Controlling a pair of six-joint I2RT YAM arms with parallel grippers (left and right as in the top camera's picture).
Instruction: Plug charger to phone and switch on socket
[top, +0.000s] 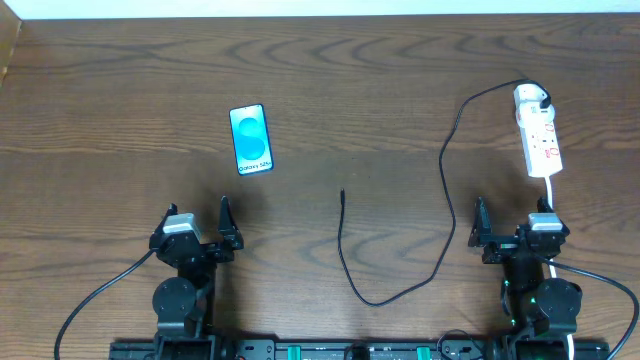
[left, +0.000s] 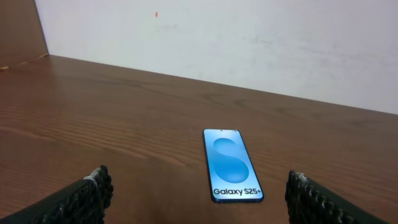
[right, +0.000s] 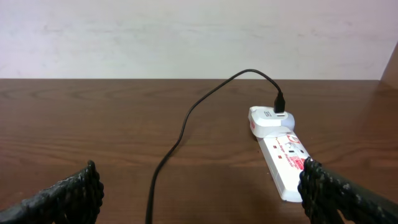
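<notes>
As seen from overhead, the phone lies screen-up on the tabletop. The charger tip rests to the right of the phone, and the socket lies far right of it.

Left wrist view: left fingers spread and empty, phone ahead between them.

Right wrist view: right fingers spread and empty; the charger's white plug head sits on the socket's far end.

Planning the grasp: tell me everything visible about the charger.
The charger is a thin black cable lying slack on the wooden table. Its white plug head sits on the far end of the socket. The cable loops toward the robot and back, its free tip mid-table, apart from the phone. Nothing holds it.
</notes>
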